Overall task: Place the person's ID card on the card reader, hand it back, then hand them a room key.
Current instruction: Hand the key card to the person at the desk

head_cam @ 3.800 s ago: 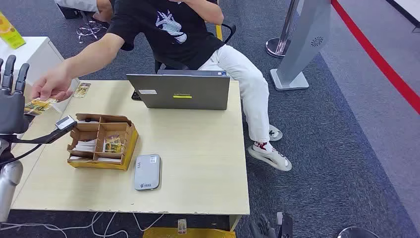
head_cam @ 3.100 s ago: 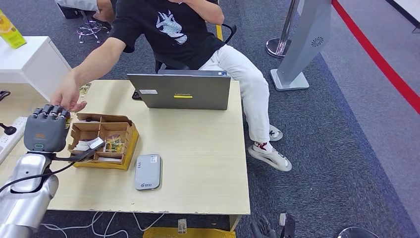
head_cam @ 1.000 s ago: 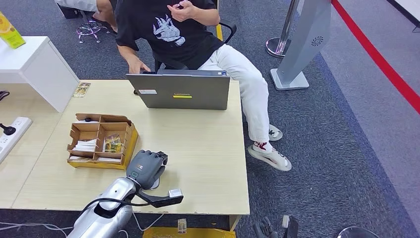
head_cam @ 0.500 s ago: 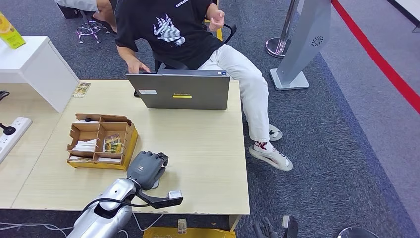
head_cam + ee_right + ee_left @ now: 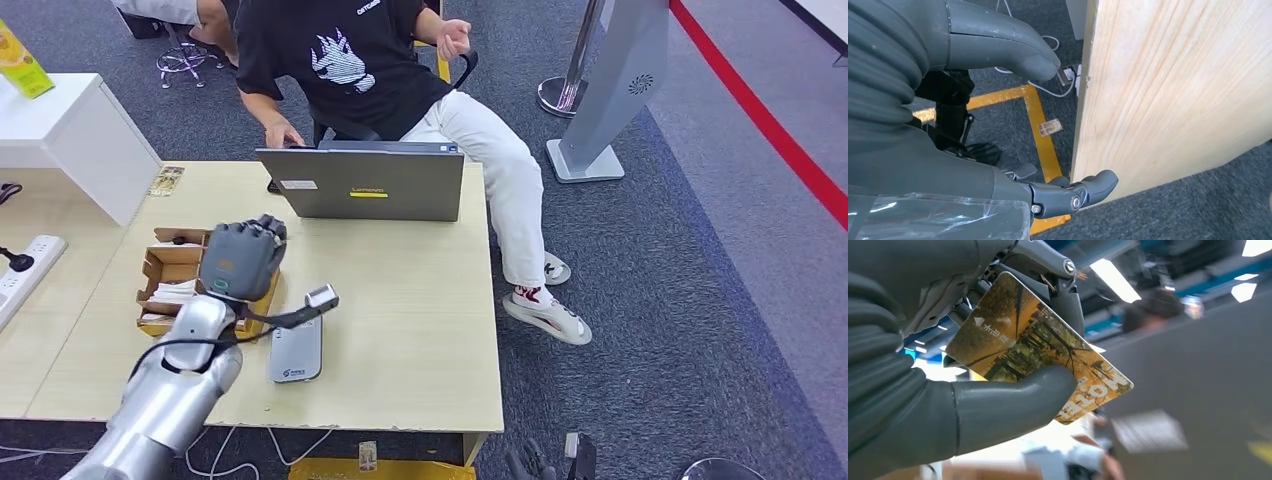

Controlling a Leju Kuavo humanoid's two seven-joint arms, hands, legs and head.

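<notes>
My left hand (image 5: 243, 258) is raised over the far right corner of the cardboard box (image 5: 165, 262), back of the hand towards me. In the left wrist view my left hand (image 5: 908, 390) pinches a yellow-green card (image 5: 1038, 350) printed "HOTEL" between thumb and fingers. The grey card reader (image 5: 297, 352) lies flat on the table just right of my forearm, nothing on it. The person (image 5: 340, 60) sits behind the laptop (image 5: 362, 185), one hand at its far left corner. My right hand (image 5: 923, 150) hangs below the table's front edge, fingers apart and holding nothing; my right hand (image 5: 545, 462) also shows from above.
The box's compartments hold several cards and papers. Another yellow card (image 5: 165, 181) lies at the table's far left corner. A white cabinet (image 5: 70, 130) and a power strip (image 5: 25, 272) stand to the left. Bare tabletop (image 5: 420, 320) stretches right of the reader.
Half a second ago my left hand rested on the card reader. It has since lifted and swung away to the far left, over the box. The person's raised hand has shifted slightly.
</notes>
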